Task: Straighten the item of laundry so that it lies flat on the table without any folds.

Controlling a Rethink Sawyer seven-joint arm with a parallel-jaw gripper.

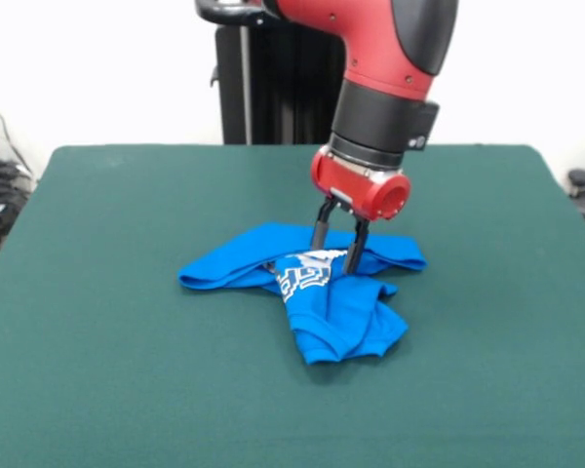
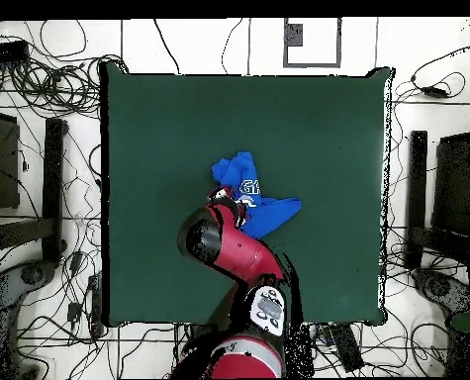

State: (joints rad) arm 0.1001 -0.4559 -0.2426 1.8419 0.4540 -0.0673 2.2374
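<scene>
The bright blue item of laundry (image 1: 339, 312) lies crumpled near the middle of the dark green table (image 1: 127, 380), folded over itself, with a patch of white lettering showing on top. My gripper (image 1: 333, 258) points down at a slight tilt onto its middle. Its two black fingers stand apart, their tips on the fabric either side of the lettering. In the overhead view the garment (image 2: 261, 198) lies just beyond the red arm's wrist (image 2: 219, 233), which hides the gripper there.
The black pedestal (image 1: 273, 88) stands at the table's far side. Cables and black stands (image 2: 55, 178) lie on the floor around the table (image 2: 159, 129).
</scene>
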